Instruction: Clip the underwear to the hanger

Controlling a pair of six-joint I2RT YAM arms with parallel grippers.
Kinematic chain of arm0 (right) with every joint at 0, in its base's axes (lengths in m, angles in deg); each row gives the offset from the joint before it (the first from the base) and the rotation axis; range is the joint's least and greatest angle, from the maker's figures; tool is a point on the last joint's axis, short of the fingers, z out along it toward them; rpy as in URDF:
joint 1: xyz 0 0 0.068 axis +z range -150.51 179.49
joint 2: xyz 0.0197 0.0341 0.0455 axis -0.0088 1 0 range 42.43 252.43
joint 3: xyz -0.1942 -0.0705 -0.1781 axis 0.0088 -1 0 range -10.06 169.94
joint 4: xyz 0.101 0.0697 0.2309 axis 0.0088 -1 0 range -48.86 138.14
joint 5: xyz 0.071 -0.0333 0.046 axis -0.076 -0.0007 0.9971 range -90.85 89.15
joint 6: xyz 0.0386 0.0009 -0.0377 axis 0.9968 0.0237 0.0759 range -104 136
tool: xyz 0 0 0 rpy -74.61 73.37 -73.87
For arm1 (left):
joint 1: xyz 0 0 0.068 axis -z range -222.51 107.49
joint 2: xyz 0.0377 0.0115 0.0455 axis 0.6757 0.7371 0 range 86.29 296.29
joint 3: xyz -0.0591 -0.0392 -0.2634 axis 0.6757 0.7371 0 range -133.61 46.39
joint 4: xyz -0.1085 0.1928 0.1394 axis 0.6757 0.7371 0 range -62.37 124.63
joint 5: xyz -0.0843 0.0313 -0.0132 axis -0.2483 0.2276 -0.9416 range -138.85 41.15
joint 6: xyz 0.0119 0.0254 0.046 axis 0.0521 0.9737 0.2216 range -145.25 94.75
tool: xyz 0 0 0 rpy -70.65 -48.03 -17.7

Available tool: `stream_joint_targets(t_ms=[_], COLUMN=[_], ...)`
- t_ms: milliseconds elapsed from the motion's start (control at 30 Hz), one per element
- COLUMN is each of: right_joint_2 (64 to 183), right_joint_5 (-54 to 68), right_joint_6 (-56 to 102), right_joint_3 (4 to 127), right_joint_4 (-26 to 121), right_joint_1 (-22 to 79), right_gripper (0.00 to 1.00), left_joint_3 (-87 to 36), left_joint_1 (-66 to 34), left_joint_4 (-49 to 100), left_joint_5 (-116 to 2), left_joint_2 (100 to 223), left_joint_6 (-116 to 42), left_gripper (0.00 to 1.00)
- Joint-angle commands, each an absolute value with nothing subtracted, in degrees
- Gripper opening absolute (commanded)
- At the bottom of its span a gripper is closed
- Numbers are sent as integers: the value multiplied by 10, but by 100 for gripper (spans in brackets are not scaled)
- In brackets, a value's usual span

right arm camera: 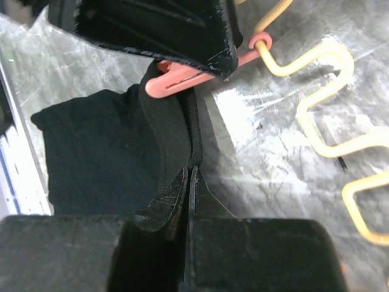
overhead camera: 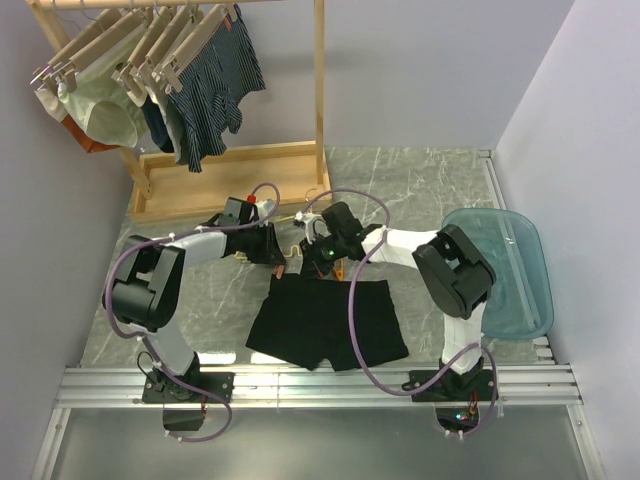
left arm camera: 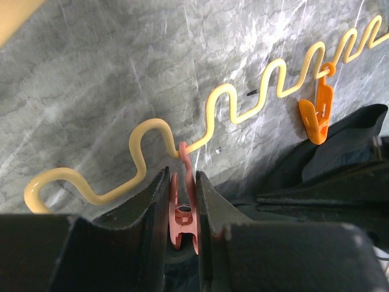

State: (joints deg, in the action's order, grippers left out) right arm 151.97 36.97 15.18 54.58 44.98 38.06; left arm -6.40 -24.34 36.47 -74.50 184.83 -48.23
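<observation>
Far left, at the back: a light wooden rack with beige wooden clip hangers, pale green underwear and dark blue striped shorts.

Left of centre: the left gripper is low over the grey marbled tabletop. Its jaws are pinched on a coral plastic clip. That clip hangs from the wavy lower bar of the thin yellow hanger, which lies flat on the table between the two grippers.

Farther right along the bar: a second clip, orange, with nothing gripping it. Its lower end is just beside black cloth.

Centre: the plain black boxer briefs lie spread on the table on the near side of the hanger, toward the arm bases.

Right of centre: the right gripper has its fingers closed together on a raised fold of the briefs' far edge. The fold is held up against the coral clip (cannot tell whether the cloth is inside the clip's mouth).

Far right: a translucent blue-tinted tray at the table's edge.
</observation>
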Motion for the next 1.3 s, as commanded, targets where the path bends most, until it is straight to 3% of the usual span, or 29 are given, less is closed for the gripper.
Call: stream_joint_targets(t_ms=[0,667,900,1267], right_joint_2=[1540,1562,1576,1583], right_joint_5=[419,505,510,501], right_joint_6=[159,285,272,269], right_joint_3=[583,547,563,574], right_joint_4=[426,530,506,488], right_joint_1=[375,325,325,325], right_gripper=[0,0,0,0], left_joint_3=[-56,-37,-43,-69], left_joint_1=[-247,-248,-249,-248], left_joint_4=[331,317,327,385], left_joint_5=[-754,-770,-769,-744], left_joint_2=[1816,1817,1826,1854], left_joint_6=[-467,-467,-463,-455], left_gripper=[0,0,1,23])
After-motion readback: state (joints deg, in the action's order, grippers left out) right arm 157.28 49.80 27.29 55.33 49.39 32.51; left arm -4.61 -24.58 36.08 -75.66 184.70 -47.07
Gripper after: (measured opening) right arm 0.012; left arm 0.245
